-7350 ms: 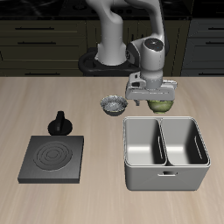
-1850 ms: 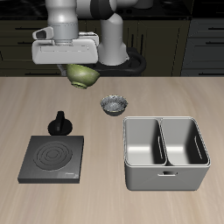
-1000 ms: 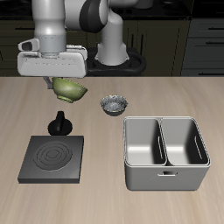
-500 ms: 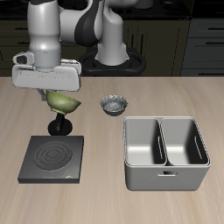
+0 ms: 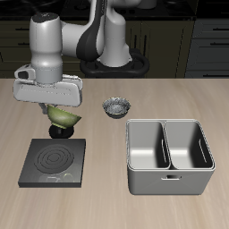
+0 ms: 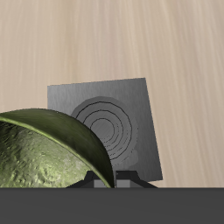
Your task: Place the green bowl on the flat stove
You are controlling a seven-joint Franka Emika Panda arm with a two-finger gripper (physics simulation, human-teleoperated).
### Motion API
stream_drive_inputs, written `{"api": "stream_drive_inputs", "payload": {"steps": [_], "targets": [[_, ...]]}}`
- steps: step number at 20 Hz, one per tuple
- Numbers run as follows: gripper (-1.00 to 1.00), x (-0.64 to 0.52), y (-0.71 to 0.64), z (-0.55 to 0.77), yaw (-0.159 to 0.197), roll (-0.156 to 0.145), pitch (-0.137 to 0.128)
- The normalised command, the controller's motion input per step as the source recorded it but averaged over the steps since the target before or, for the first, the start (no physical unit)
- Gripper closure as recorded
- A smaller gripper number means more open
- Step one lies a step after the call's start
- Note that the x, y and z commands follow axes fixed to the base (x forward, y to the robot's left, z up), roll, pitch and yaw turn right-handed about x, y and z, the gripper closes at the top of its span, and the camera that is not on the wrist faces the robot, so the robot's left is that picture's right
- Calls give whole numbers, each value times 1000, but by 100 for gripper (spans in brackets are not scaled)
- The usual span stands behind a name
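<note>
My gripper (image 5: pixel 56 109) is shut on the green bowl (image 5: pixel 64 116), an olive-green bowl held tilted in the air. It hangs above the back edge of the flat stove (image 5: pixel 55 161), over the stove's black knob (image 5: pixel 62 131). In the wrist view the green bowl (image 6: pixel 39 153) fills the near field, with its mottled inside showing. The flat stove (image 6: pixel 109 127) lies below it, a black square with concentric grey rings. The fingertips show at the bottom of the wrist view, gripping the bowl's rim.
A grey-white patterned bowl (image 5: pixel 114 107) sits on the table farther back, beside the knob. A grey double-compartment metal basin (image 5: pixel 170 156) stands near the table's front edge. The robot's base (image 5: pixel 112 63) is at the table's back.
The gripper has carried the green bowl from near the basin up and across the table. In the last second it has come lower and nearer the front, now above the stove's back edge.
</note>
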Motion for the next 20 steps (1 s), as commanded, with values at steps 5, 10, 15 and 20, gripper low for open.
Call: {"api": "stream_drive_inputs", "payload": {"steps": [5, 10, 15, 20], "targets": [[100, -15, 31, -146, -10, -11, 6], [100, 15, 13, -254, 0, -10, 17], [100, 23, 58, -404, 18, -11, 37], [100, 78, 12, -328, 20, -21, 31]]}}
